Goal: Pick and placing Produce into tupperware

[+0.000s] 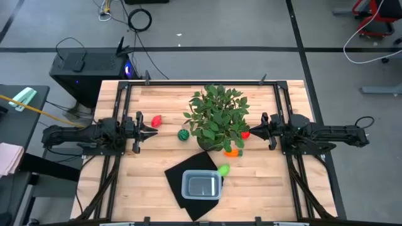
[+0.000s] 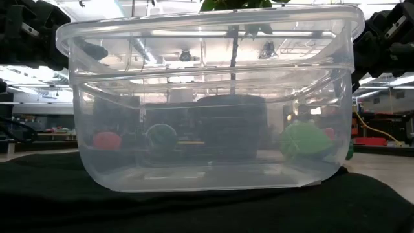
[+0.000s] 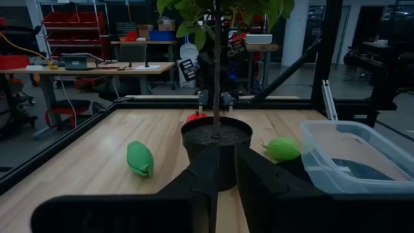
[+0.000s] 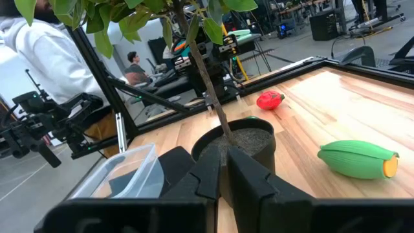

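- Two arms wait at mid-table, one on each side: left gripper [image 1: 152,130] with fingers slightly apart and nothing in them, right gripper [image 1: 254,132] pressed together and empty.
- tupperware [image 1: 201,186] sits on black mat [image 1: 178,177] at the near centre, nothing inside it; in the low view its clear wall [image 2: 207,103] fills the frame and blurs everything behind.
- potted plant [image 1: 217,118] stands mid-table; its leaves hide part of the produce from above.
- red piece [image 1: 157,120] lies just beside the left fingertips; dark green striped ball [image 1: 183,134] sits between it and the pot.
- second red piece [image 1: 245,134] lies at the pot's right, partly under leaves.
- orange piece [image 1: 233,151] at the pot's near right edge, mostly in view, shape hard to make out.
- yellow-green piece [image 1: 223,169] just off the mat's right corner, near the tub.
- Person in a white sleeve [image 4: 45,61] beyond the table, cut off.
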`<action>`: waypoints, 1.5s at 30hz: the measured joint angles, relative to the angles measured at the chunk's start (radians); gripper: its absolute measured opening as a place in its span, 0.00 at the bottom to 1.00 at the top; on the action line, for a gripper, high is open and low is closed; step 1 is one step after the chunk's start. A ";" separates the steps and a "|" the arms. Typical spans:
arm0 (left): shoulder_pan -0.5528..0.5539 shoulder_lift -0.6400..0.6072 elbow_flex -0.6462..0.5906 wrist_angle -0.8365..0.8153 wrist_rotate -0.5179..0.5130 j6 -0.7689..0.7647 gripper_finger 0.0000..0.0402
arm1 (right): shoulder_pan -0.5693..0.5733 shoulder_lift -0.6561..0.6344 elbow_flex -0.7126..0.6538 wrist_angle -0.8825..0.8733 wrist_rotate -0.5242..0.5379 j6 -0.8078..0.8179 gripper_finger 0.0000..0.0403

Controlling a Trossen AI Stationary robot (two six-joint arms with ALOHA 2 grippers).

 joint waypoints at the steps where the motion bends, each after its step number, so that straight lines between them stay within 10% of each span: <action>1: 0.000 0.000 0.000 0.000 0.000 0.000 0.13 | 0.000 0.000 0.000 0.000 0.000 0.000 0.08; 45: 0.000 0.000 0.000 0.000 0.000 0.000 0.14 | 0.000 0.000 0.000 0.000 0.000 0.000 0.08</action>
